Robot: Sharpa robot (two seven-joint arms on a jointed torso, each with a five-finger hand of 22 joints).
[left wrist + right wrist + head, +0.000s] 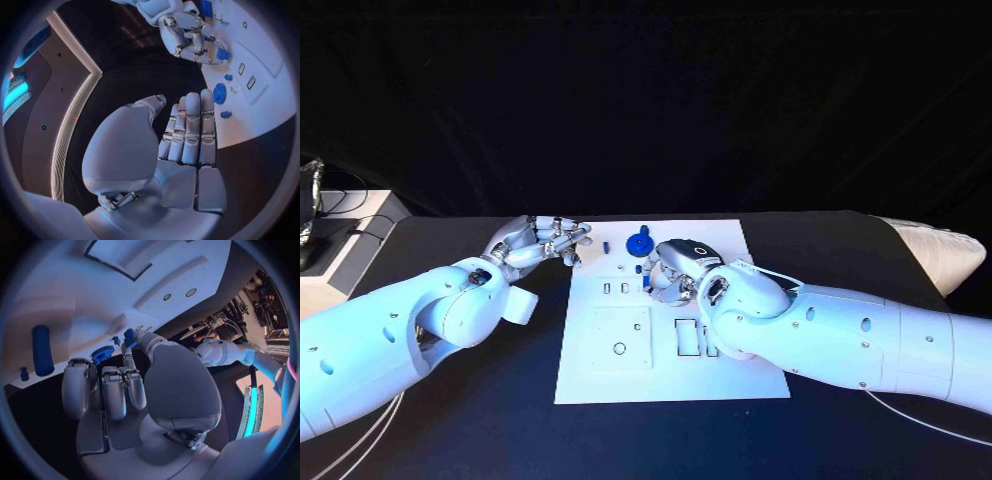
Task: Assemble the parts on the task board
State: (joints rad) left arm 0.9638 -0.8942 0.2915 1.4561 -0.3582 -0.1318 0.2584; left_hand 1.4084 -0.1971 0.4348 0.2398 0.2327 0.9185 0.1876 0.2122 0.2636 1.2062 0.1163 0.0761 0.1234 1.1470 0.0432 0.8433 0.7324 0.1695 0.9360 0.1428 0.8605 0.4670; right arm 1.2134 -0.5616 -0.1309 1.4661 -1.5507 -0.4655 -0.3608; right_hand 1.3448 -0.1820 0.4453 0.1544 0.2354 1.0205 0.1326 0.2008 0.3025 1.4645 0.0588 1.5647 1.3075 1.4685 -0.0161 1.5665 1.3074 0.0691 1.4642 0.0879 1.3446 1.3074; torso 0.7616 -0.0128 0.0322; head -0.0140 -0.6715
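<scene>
At the head view's centre, a small blue part (129,336) is pinched by the right hand (678,267) over the white task board (733,375). The left hand (538,242), empty and loosely spread, is seen left of it. A blue rod (42,349) is revealed by the right wrist view.

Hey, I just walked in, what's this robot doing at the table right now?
It is assembling small blue parts on the white task board. The right hand is over the board's far half and pinches a small blue piece at its fingertips. The left hand hovers at the board's far left corner, holding nothing. A blue gear and a few other blue pieces lie loose near the far edge.
</scene>
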